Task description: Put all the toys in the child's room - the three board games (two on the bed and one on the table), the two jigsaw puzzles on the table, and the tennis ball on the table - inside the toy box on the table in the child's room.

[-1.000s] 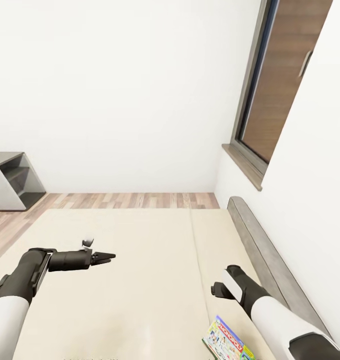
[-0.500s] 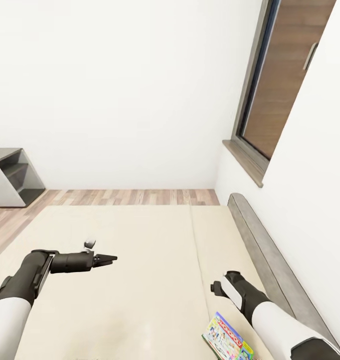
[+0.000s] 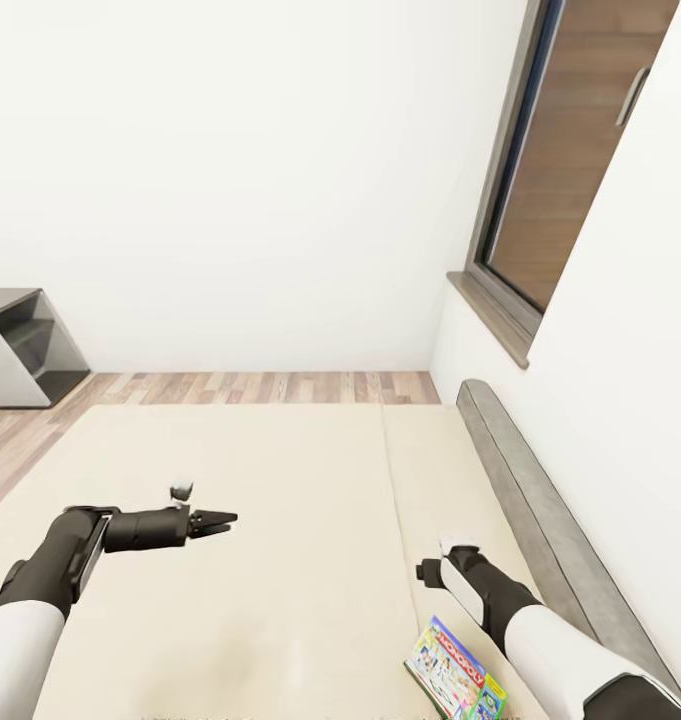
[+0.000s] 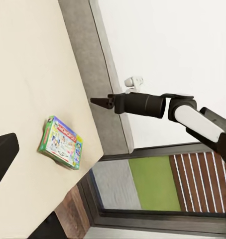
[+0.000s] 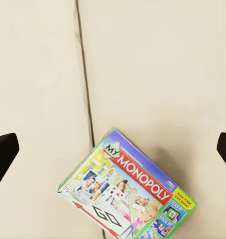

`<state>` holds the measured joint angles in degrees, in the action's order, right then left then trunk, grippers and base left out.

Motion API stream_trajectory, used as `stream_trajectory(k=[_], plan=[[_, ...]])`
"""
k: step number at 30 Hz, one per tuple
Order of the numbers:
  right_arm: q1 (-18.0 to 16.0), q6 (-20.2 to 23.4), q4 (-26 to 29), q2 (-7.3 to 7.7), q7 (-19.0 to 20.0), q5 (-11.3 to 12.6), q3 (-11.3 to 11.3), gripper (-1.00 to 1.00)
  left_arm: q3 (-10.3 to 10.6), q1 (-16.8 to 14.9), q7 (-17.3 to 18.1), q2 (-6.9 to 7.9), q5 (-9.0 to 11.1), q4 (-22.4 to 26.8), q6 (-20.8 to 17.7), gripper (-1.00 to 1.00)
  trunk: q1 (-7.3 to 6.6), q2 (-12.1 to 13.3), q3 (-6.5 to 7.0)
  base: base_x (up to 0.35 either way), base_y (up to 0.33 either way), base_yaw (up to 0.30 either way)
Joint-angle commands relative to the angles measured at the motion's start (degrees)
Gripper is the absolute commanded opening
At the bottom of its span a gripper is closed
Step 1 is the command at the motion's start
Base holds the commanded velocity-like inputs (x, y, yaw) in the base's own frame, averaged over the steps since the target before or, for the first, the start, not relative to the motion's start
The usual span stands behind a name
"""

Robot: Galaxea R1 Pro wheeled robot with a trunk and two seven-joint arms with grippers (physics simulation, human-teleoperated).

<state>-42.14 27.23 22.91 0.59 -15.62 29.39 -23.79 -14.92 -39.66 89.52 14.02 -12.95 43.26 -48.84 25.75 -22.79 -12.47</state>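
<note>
Both arms had white forearm shells and black wrist sections; the left pincer (image 3: 220,519) was slim, black and pointed.

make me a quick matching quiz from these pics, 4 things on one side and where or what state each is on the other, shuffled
Things:
1. Monopoly box
2. left gripper
3. headboard
4. right gripper

Places or states:
A. grey, along the wall under the window
B. lying flat on the beige bed by the mattress seam
C. open, pointing out over the mattress
D. open, above the game box

Pairs: 1-B, 2-C, 3-A, 4-D
</note>
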Motion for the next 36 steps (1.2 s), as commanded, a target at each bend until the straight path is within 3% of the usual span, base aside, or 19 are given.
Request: stream_trajectory(k=[1, 8, 21, 28, 36], plan=[[-0.05, 0.19, 0.11, 0.13, -0.36, 0.59, -0.5, 1.0, -0.16, -0.04, 0.48, -0.18, -0.18, 0.11, -0.59, 1.0, 0.03, -0.12, -0.21, 0.0, 0.0, 0.0], [-0.05, 0.05, 0.04, 0.28, 0.12, 0.53, -0.62, 1.0, 0.17, 0.05, 0.48, -0.86, 1.53, 0.29, -0.56, 1.0, 0.03, -0.12, -0.86, 0.0, 0.0, 0.0], [-0.05, 0.02, -0.43, 0.6, 0.25, 0.71, -0.46, 1.0, 1.28, 0.02, 0.48, -0.25, 1.97, 0.19, -0.37, 1.0, 0.03, -0.12, -2.07, 0.0, 0.0, 0.0], [-0.05, 0.0, -0.49, 2.19, 0.49, 1.06, -0.47, 1.0, 1.54, 0.02, 0.48, -0.69, 1.77, 0.09, -0.37, 1.0, 0.03, -0.12, -2.72, 0.0, 0.0, 0.0], [-0.05, -1.57, -0.5, 2.78, 4.71, 0.88, -0.47, 1.0, 1.57, 0.02, 0.48, -0.82, 1.6, 0.07, -0.37, 1.0, 0.03, -0.12, -3.46, 0.0, 0.0, 0.0]])
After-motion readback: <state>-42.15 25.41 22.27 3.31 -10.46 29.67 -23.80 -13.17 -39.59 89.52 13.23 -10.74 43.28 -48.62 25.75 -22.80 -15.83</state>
